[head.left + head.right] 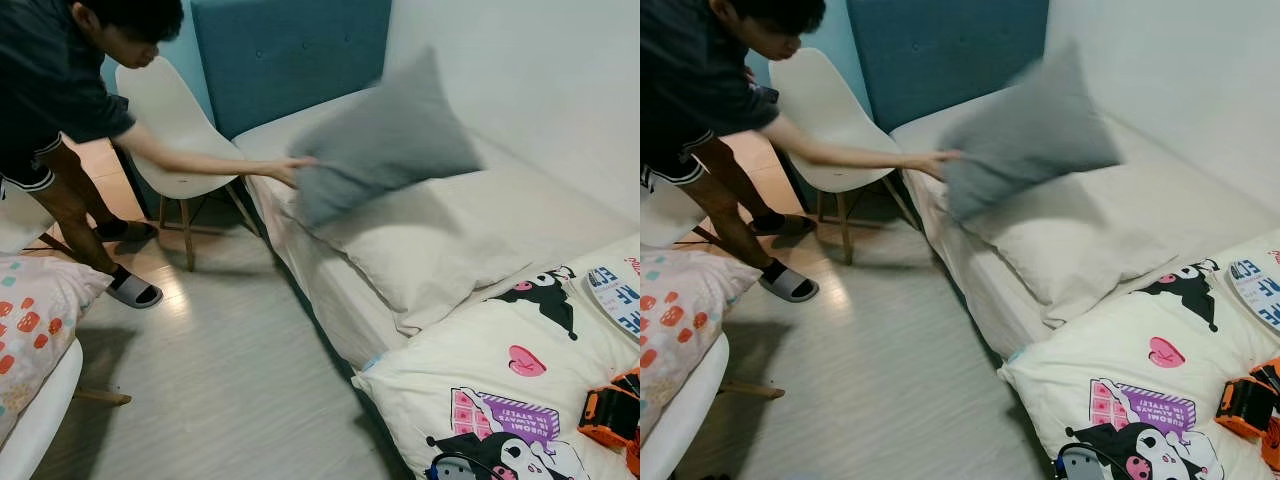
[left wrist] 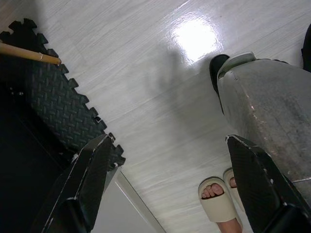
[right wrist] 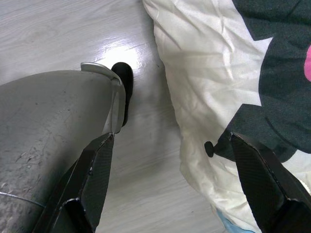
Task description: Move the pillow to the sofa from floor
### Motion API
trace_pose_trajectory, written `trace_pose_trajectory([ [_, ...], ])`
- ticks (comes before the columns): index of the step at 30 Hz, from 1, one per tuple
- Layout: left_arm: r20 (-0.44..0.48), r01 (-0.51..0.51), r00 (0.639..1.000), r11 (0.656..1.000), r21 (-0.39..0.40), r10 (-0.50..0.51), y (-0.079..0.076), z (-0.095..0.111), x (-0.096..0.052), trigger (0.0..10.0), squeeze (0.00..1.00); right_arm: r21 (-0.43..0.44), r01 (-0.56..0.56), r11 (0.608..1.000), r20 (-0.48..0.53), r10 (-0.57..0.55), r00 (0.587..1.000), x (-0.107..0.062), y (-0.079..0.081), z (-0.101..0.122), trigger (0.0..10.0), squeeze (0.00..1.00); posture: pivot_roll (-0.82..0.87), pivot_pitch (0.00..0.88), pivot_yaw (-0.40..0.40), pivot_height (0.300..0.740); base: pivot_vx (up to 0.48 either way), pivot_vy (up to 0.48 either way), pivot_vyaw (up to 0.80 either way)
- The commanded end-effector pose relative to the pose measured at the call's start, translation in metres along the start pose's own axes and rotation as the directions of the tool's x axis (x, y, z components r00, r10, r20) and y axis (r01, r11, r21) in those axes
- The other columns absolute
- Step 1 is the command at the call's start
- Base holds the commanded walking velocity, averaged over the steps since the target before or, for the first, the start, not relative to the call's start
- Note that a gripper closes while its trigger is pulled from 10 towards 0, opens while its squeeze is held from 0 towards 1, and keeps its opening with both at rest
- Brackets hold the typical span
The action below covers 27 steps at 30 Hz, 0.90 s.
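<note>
A grey pillow (image 1: 385,140) is in the air over the white mattress (image 1: 500,215), blurred by motion, held at its corner by a person's hand (image 1: 290,168). The person bends in from the left, one arm stretched out. My left gripper (image 2: 167,187) hangs open above the pale floor (image 2: 146,73), nothing between its fingers. My right gripper (image 3: 170,187) hangs open too, over the floor beside the printed cartoon quilt (image 3: 233,73).
A white chair (image 1: 175,120) stands by the blue headboard (image 1: 290,50). A cartoon quilt (image 1: 500,380) covers the near bed end, with an orange device (image 1: 612,410) on it. A floral cushion (image 1: 30,320) sits at the left. A dark foam mat (image 2: 53,107) lies on the floor.
</note>
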<state>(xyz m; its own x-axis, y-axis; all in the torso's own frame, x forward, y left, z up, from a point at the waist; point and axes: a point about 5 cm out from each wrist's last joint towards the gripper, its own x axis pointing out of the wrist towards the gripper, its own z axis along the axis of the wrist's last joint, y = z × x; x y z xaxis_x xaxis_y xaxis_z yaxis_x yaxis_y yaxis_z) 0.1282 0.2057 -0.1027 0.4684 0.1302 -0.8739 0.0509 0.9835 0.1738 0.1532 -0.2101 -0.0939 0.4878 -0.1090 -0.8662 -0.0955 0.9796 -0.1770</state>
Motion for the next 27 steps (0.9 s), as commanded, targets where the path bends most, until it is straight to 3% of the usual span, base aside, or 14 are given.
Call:
trace_pose_trajectory([
  [1, -0.03, -0.01, 1.0, 1.0, 0.0, 0.01, 0.006, -0.01, -0.002, 10.0, 0.0, 0.006, -0.064, 0.998, -0.005, 0.064, 0.998, 0.0, 0.018, 0.0, 10.0, 0.0, -0.22, 0.114, 0.046, 0.74, 0.0, 0.0, 0.0],
  [5, -0.025, 0.001, 1.0, 1.0, 0.0, -0.001, -0.004, -0.004, 0.0, 10.0, 0.0, 0.006, -0.061, 0.998, -0.002, 0.061, 0.998, 0.0, 0.015, -0.001, 10.0, 0.0, -0.22, 0.115, 0.045, 0.74, 0.0, 0.0, 0.0],
  [10, -0.022, 0.029, 0.999, 1.0, 0.003, -0.029, -0.031, -0.001, -0.001, 10.0, 0.0, 0.007, -0.063, 0.998, 0.011, 0.063, 0.998, 0.0, 0.017, 0.0, 10.0, 0.0, -0.22, 0.116, 0.046, 0.74, 0.0, 0.0, 0.0],
  [14, -0.021, 0.04, 0.999, 0.999, 0.004, -0.039, -0.041, 0.0, -0.001, 10.0, 0.0, 0.007, -0.064, 0.998, 0.018, 0.064, 0.998, 0.0, 0.019, 0.001, 10.0, 0.0, -0.22, 0.117, 0.046, 0.74, 0.0, 0.0, 0.0],
  [23, -0.018, 0.051, 0.999, 0.999, 0.008, -0.051, -0.052, 0.003, -0.002, 10.0, 0.0, 0.005, -0.076, 0.997, 0.043, 0.076, 0.996, 0.0, 0.031, 0.009, 10.0, 0.0, -0.22, 0.118, 0.048, 0.74, 0.0, 0.0, 0.0],
  [27, -0.022, 0.043, 0.999, 0.999, 0.009, -0.042, -0.046, 0.001, -0.002, 10.0, 0.0, 0.006, -0.079, 0.997, 0.047, 0.079, 0.996, 0.0, 0.032, 0.01, 10.0, 0.0, -0.22, 0.118, 0.05, 0.74, 0.0, 0.0, 0.0],
])
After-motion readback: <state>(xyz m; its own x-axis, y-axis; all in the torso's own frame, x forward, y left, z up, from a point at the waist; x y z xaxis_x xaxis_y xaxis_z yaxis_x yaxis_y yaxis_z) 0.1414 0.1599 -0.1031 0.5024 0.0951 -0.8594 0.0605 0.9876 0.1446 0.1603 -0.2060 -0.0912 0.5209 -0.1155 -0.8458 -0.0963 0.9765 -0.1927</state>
